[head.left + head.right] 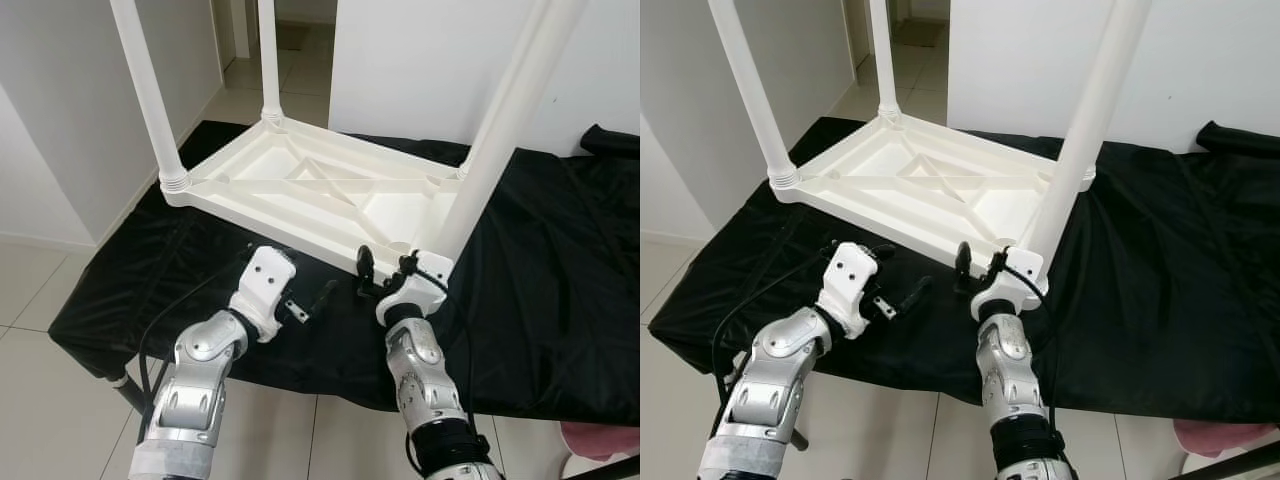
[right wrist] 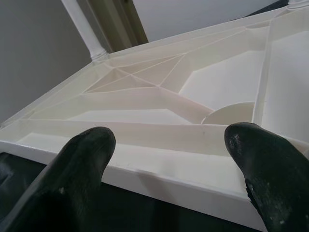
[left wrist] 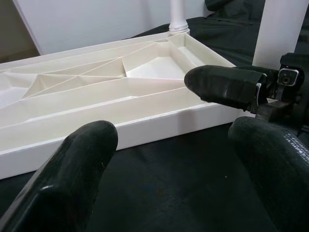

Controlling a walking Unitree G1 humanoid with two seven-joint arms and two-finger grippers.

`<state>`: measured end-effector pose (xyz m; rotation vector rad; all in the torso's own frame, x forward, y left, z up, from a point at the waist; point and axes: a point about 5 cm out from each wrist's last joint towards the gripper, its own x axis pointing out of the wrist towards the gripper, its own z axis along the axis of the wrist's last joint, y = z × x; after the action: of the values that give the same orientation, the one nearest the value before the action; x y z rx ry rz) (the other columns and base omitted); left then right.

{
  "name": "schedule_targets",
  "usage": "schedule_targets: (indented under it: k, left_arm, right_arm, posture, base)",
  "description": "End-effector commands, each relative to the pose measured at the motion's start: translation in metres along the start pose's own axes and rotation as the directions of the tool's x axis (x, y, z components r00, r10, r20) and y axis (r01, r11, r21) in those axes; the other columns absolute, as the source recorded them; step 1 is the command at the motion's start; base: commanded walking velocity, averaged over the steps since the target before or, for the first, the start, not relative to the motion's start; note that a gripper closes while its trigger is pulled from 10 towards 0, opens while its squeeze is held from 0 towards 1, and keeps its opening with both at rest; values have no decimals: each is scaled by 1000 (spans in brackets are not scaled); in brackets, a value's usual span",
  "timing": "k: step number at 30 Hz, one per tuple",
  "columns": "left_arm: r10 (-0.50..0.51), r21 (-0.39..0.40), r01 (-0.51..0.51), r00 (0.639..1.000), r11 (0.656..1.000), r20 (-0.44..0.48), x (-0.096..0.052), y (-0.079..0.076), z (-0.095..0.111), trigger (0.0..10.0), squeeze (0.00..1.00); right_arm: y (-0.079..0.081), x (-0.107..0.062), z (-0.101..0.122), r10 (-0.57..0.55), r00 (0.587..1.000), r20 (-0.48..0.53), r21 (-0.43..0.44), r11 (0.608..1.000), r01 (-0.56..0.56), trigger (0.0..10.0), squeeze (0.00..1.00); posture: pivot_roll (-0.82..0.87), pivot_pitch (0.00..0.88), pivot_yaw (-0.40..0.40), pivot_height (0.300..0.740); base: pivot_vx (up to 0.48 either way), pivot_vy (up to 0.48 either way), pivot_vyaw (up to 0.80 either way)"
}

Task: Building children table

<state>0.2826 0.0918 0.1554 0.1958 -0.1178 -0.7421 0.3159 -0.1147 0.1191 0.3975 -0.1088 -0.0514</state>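
Bright, even indoor light, soft shadows; wrist views blur the near black fingers [image 3: 72,179].

One white table top [image 1: 330,190] lies upside down on one black cloth [image 1: 560,260]. Three legs [image 1: 150,100] stand in it; a fourth may be hidden. Two grippers, left [image 1: 310,300] and right [image 1: 385,275].

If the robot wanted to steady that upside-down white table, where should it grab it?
Probably the near rim of the white table, approached from the robot's own side. That rim is a thin raised wall facing both open end effectors, left and right, so fingers could straddle it; the legs look too thick.
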Motion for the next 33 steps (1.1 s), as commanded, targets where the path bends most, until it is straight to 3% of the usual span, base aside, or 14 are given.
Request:
schedule_targets:
  k: [1,4,5,6,8,12,14,23,29,32,33]
  left_arm:
    - [232,8,-232,973,973,-12,-1,12,-3,10000,0]
    - [232,8,-232,973,973,-12,-1,12,-3,10000,0]
    - [227,9,-227,974,974,-16,0,11,-4,10000,0]
    - [227,9,-227,974,974,-16,0,11,-4,10000,0]
    - [221,11,-221,975,975,-20,0,10,-4,10000,0]
    - [221,11,-221,975,975,-20,0,10,-4,10000,0]
    - [221,10,-221,975,975,-23,-1,10,-5,10000,0]
    - [207,9,-206,978,978,-29,0,6,-8,10000,0]
    - [186,7,-186,982,983,-25,2,2,-8,10000,0]
    - [177,4,-177,984,984,-21,3,1,-7,10000,0]
    - [164,2,-164,986,986,-19,3,-1,-8,10000,0]
  right_arm:
    - [-19,0,-1,-113,994,5,16,994,112,10000,0]
    - [-19,0,-1,-113,994,5,16,994,112,10000,0]
    - [-32,0,2,-161,987,22,3,987,161,10000,0]
    - [-32,0,2,-161,987,22,3,987,161,10000,0]
    - [-48,0,6,-217,975,44,-23,976,218,10000,0]
    - [-59,0,11,-260,964,62,-38,964,262,10000,0]
    - [-77,-1,17,-331,939,93,-63,939,338,10000,0]
    - [-114,-9,28,-452,881,140,-93,880,466,10000,0]
    - [-126,-13,32,-468,869,163,-125,863,489,10000,0]
    - [-126,-13,32,-460,873,165,-136,866,482,10000,0]
    - [-120,-11,33,-415,894,172,-165,882,441,10000,0]
  posture:
    - [55,15,16,740]
    - [55,15,16,740]
    - [54,16,19,740]
    - [54,16,19,740]
    - [54,20,21,740]
    - [55,22,21,740]
    - [55,21,22,740]
    - [48,22,28,740]
    - [46,20,31,740]
    - [44,22,38,740]
    - [44,22,38,740]
  base:
    - [0,0,0]
    - [0,0,0]
    - [0,0,0]
    - [0,0,0]
    - [0,0,0]
    - [0,0,0]
    - [0,0,0]
    - [0,0,0]
    - [0,0,0]
    - [0,0,0]
    - [0,0,0]
